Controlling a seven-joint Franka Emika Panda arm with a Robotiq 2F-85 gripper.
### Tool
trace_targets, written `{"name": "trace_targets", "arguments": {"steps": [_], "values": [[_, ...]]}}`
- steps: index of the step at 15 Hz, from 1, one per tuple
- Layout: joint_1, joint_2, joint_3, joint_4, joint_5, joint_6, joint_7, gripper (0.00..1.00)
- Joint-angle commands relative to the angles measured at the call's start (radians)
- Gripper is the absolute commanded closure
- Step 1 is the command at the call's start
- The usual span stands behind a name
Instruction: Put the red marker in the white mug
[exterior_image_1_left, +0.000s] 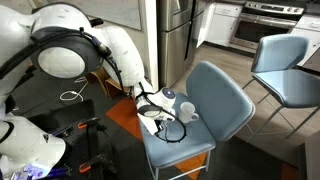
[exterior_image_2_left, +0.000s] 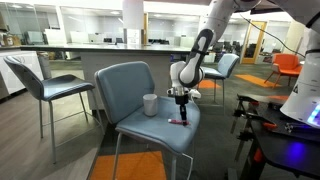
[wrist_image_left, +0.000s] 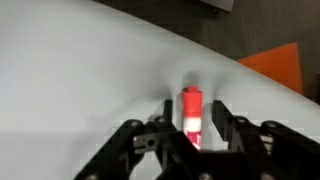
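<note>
The red marker (wrist_image_left: 190, 103) lies on the blue chair seat (exterior_image_2_left: 140, 125), its red cap pointing away from the wrist camera. It also shows in an exterior view (exterior_image_2_left: 176, 121) as a small red stick near the seat's front. My gripper (wrist_image_left: 191, 112) is open and points down over it, one finger on each side, with a gap between each finger and the marker. The gripper shows in both exterior views (exterior_image_2_left: 181, 100) (exterior_image_1_left: 150, 108). The white mug (exterior_image_2_left: 150, 104) stands upright on the seat beside the gripper, near the backrest; it also shows in the exterior view from behind the arm (exterior_image_1_left: 186, 111).
The chair's backrest (exterior_image_2_left: 125, 80) rises behind the mug. A black cable loop (exterior_image_1_left: 172, 130) hangs from the arm above the seat. Another blue chair (exterior_image_1_left: 285, 70) stands nearby. An orange floor patch (wrist_image_left: 280, 65) lies beyond the seat edge.
</note>
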Motion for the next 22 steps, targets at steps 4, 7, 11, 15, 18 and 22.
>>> {"name": "trace_targets", "arguments": {"steps": [4,7,11,15,18,22], "values": [[0.043,-0.008,-0.024,0.006,-0.095,-0.001,0.084,1.0],[0.1,-0.027,-0.067,0.013,-0.182,-0.04,0.1,0.95],[0.159,-0.059,-0.118,0.027,-0.277,-0.055,0.132,0.95],[0.206,-0.113,-0.161,0.041,-0.35,-0.123,0.162,0.95],[0.242,-0.153,-0.191,0.066,-0.436,-0.242,0.166,0.95],[0.263,-0.189,-0.199,0.114,-0.538,-0.342,0.187,0.95]]}}
